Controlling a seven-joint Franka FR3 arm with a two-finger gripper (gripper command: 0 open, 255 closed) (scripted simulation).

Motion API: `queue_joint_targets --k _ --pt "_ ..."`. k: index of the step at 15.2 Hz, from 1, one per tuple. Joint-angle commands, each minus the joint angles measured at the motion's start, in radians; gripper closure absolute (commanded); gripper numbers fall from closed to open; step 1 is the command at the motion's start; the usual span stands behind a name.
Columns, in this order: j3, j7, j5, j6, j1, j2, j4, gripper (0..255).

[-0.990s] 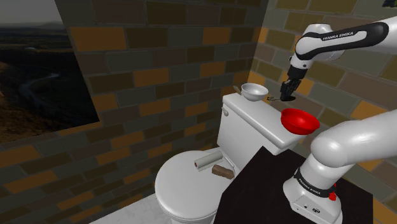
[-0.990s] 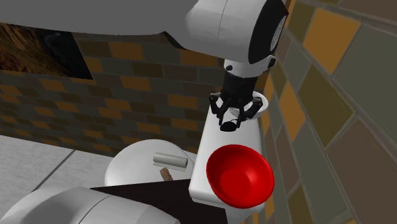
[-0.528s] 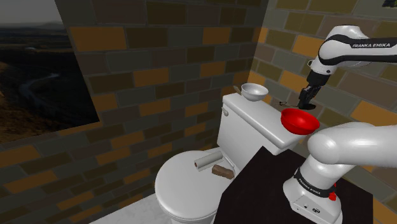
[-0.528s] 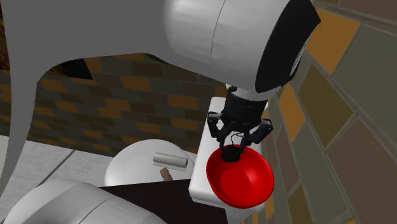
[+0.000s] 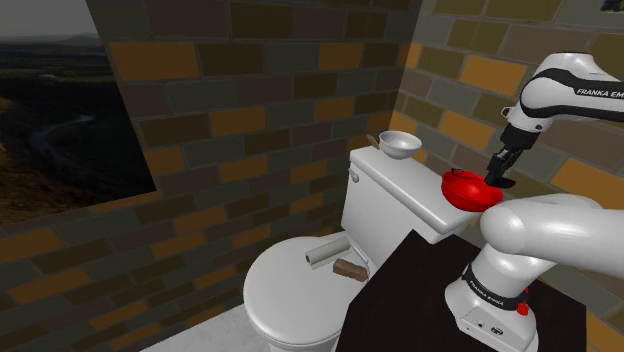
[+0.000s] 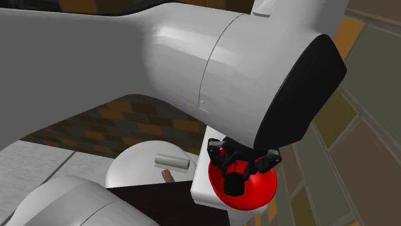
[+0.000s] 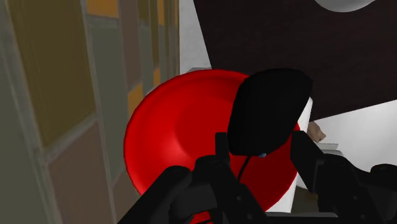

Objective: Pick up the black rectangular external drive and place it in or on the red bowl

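My gripper (image 7: 259,153) grasps the black drive (image 7: 270,108) directly over the red bowl (image 7: 178,133): pickup looks done, and I judge only lowering and release remain.

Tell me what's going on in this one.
The robot's gripper holds the black drive in its jaws, hanging just over the red bowl. The bowl sits at one end of a white toilet tank, and a grey bowl sits at the other end. The drive is not yet released.
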Motion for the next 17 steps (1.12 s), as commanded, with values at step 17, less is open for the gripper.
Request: queue_joint_targets --k 17 --pt "-0.076 -0.003 -0.076 0.160 -0.032 0.041 -0.124 255"
